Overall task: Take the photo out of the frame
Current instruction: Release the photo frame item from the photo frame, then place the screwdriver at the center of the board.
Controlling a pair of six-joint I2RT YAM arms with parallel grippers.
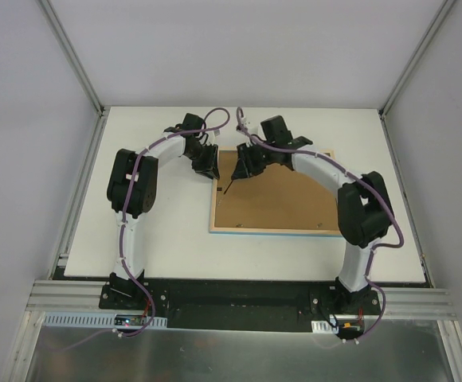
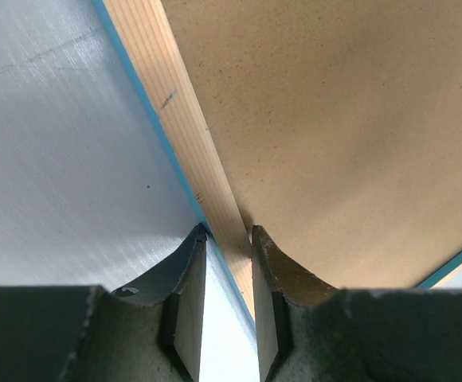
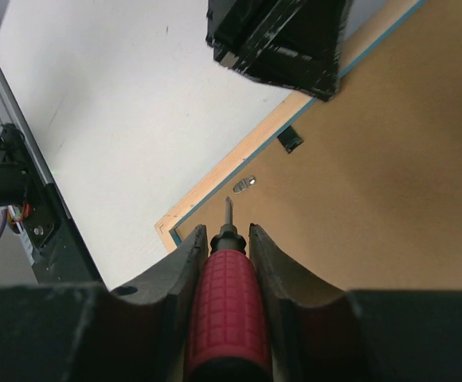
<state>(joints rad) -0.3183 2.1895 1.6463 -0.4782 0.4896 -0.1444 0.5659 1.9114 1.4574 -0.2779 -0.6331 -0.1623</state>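
From above, the frame lay face down on the white table, its flat brown fibreboard back up. At my left wrist, my left gripper pinched its pale, grained wood rim. At my right wrist, my right gripper clasped a screwdriver by its red, grid-textured handle, the thin tip over the board.

Overhead, two near wrists; frame common

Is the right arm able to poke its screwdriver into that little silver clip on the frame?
Probably yes. The screwdriver tip sits just short of the clip, only bare backing between, and the left gripper clamps the frame farther along.
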